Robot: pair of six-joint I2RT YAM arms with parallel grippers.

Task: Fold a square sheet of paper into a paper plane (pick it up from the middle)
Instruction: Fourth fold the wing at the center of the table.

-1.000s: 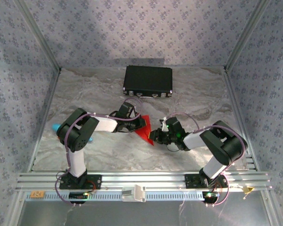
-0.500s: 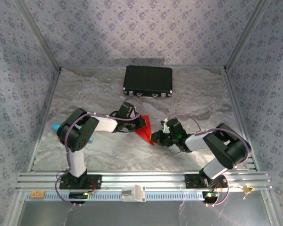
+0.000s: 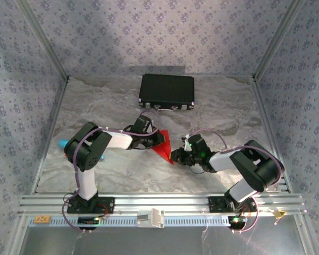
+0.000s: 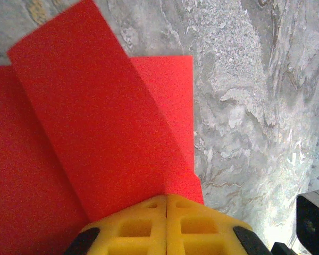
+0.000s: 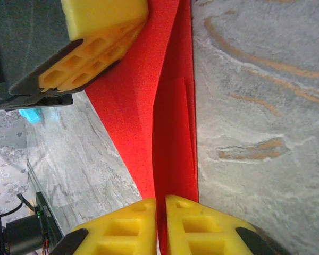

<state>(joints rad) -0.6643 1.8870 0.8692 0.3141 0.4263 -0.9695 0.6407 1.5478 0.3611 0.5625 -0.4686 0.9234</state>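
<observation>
Right arm (image 3: 243, 162) has swung slightly outward; the right claw (image 5: 160, 204) is slightly open around the red paper (image 4: 95, 133) and the left claw pinches it.

I'm seeing a bright red thin paper sheet (image 4: 95, 143), plain; my yellow honeycombed finger pads (image 4: 143, 210); grey marbled tabletop (image 3: 122, 170), black rectangular case (image 3: 167, 90), floral-print lilac walls (image 3: 149, 32).

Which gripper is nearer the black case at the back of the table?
Left. The left gripper, fingers shut on the red paper, sits in front of the black case. The right gripper is slightly open around the paper's near tip, farther toward the arm bases.
</observation>
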